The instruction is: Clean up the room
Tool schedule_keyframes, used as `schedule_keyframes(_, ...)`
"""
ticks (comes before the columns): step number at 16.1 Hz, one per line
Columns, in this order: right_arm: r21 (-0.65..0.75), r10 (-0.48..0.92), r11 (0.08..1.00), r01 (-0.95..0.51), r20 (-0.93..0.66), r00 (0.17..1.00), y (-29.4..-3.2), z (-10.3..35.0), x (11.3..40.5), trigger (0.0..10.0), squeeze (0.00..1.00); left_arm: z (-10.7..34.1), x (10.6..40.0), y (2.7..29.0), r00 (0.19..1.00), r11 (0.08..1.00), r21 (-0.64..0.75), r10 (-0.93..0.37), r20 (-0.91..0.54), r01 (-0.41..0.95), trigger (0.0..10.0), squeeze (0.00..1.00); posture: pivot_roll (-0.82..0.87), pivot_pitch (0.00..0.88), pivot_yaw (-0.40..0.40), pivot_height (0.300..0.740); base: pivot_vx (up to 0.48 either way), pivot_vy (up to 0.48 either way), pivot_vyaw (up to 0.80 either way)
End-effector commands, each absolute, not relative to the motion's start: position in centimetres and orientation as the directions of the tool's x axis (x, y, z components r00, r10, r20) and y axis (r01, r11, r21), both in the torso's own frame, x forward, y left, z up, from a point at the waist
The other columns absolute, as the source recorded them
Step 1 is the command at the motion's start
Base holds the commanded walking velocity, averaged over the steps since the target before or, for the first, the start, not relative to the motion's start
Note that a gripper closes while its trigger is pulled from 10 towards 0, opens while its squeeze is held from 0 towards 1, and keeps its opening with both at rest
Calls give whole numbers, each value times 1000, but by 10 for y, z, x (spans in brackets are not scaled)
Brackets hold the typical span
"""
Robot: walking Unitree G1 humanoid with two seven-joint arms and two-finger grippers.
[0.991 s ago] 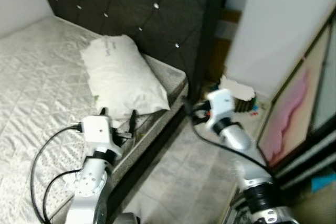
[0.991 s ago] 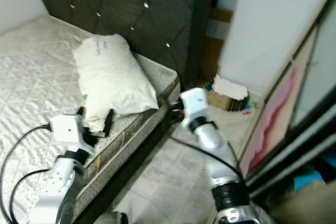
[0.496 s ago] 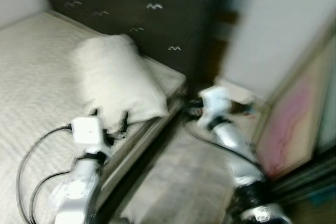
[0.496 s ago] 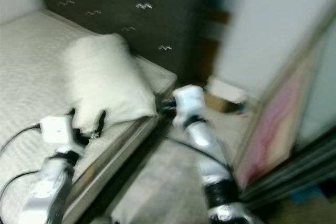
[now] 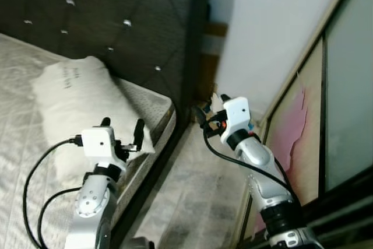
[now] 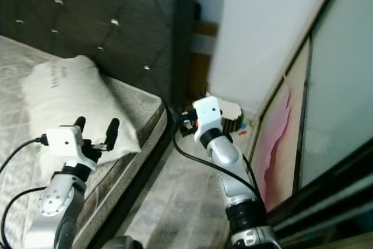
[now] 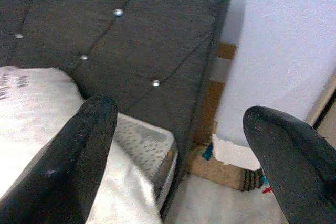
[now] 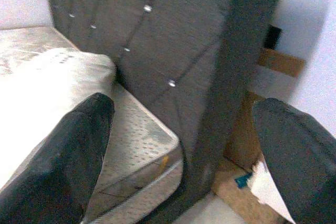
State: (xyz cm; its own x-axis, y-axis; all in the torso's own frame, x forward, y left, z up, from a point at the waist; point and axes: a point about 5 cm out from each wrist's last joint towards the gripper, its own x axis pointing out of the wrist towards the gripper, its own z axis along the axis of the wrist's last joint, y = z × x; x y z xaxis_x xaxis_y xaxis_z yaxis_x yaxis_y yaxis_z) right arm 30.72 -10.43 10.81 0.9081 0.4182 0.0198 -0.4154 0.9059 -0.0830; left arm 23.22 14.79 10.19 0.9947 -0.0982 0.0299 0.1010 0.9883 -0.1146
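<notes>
Hovering with jaws spread wide and empty, left gripper [image 5: 121, 129] hides the pillow's [image 5: 70, 94] corner; right gripper [image 8: 181, 145] likewise gapes.

A white quilted mattress [image 5: 23, 86] lies at the left with a white rumpled pillow [image 5: 76, 103] on it, and a dark tufted headboard [image 5: 111, 21] stands behind both. A strip of pale tiled floor [image 5: 198, 196] runs to the right of the bed, with a glass sliding door [image 5: 344, 103] along its right side. In the corner beyond the headboard, a brown cardboard box [image 7: 220, 169] sits on the floor against the white wall [image 5: 262, 27].
</notes>
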Motion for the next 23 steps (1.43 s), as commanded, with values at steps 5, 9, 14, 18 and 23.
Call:
schedule_keyframes(5,-95,390,917,-387,19,921,-115,108,307,10000,0,103,233,138,989,985,-94,-145,33,148,10000,0,-33,28,-36,740,0,0,800)
schedule_keyframes(9,-97,395,915,-392,18,919,-115,108,307,10000,0,102,233,142,995,990,-93,-102,16,103,10000,0,-33,27,-36,740,0,0,800)
schedule_keyframes(14,-96,400,913,-397,14,917,-115,106,307,10000,0,100,234,142,995,991,-87,-104,9,104,10000,0,-29,15,-37,740,0,0,800)
schedule_keyframes(18,-106,408,909,-404,16,913,-114,106,307,10000,0,102,234,141,993,992,-56,-113,29,114,10000,0,-29,13,-35,740,0,0,666)
schedule_keyframes(23,-94,400,913,-397,14,916,-115,106,307,10000,0,102,234,142,995,992,-77,-97,26,99,10000,0,-30,20,-34,740,0,0,800)
